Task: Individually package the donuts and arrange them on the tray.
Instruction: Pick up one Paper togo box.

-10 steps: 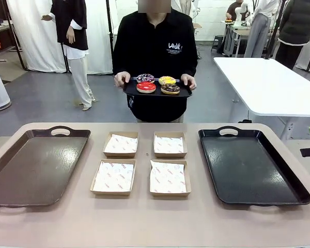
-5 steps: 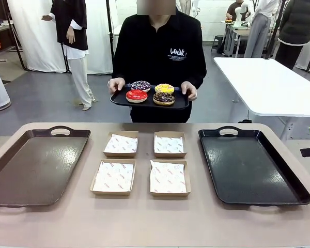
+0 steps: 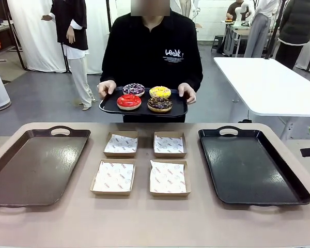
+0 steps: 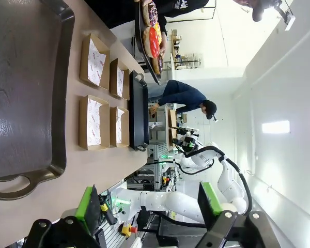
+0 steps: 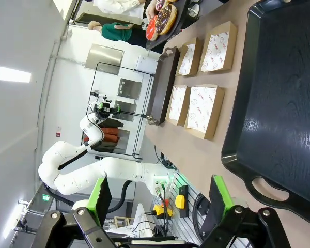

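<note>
Standing at the far side of the table, a person holds a small black tray roughly level at waist height, a hand gripping each short end. Its long axis runs side to side, in line with the table's far edge, and it hangs in the air beyond that edge.

The donuts sit on it two by two, each lying flat with glaze and hole facing up. Being rings, they point no particular way. The purple donut and yellow donut are at the back, nearer the person; the red donut and chocolate donut are in front.

On the table four paper-lined cardboard boxes form a square between a brown tray on the robot's left and a black tray on its right, both lengthwise toward the person.

The left gripper stands spread wide with nothing between its fingers — the right gripper likewise.
</note>
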`<state>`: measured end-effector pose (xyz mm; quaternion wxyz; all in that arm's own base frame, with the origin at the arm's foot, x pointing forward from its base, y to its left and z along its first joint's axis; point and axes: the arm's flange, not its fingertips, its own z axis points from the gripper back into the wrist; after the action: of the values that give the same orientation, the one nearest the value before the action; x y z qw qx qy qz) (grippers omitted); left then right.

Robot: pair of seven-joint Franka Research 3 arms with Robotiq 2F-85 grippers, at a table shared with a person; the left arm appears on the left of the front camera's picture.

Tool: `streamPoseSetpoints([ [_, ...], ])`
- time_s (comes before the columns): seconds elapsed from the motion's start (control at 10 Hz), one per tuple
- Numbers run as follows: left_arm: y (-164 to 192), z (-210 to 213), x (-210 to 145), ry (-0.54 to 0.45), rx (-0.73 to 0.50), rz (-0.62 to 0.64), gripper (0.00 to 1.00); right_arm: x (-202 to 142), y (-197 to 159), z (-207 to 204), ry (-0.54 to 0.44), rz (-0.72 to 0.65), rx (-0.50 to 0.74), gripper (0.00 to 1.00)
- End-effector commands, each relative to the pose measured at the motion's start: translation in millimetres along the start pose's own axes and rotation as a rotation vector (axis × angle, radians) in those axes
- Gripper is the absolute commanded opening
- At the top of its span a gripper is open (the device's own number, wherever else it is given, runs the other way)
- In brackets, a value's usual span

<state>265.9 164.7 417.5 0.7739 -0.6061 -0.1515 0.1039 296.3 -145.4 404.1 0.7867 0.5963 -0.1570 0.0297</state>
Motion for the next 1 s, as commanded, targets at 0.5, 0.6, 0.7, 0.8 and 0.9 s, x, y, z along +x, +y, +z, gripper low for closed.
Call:
streamPoseSetpoints([
  [0.5,-1.3,1.2,0.7,-0.01,-0.011,0.003,1.0,0.6,-0.6,0.0,-0.002,0.001,0.008,1.0],
  [0.6,-1.3,1.2,0.7,-0.01,-0.011,0.003,1.0,0.6,-0.6,0.0,-0.002,0.001,0.008,1.0],
  [0.7,-1.3,1.2,0.7,-0.01,-0.011,0.003,1.0,0.6,-0.6,0.0,-0.002,0.001,0.008,1.0],
  [0.8,-1.3,1.2,0.7,-0.01,-0.011,0.003,1.0,0.6,-0.6,0.0,-0.002,0.001,0.008,1.0],
  [0.9,-1.3,1.2,0.7,-0.01,-0.011,0.003,1.0,0.6,-0.6,0.0,-0.002,0.001,0.008,1.0],
])
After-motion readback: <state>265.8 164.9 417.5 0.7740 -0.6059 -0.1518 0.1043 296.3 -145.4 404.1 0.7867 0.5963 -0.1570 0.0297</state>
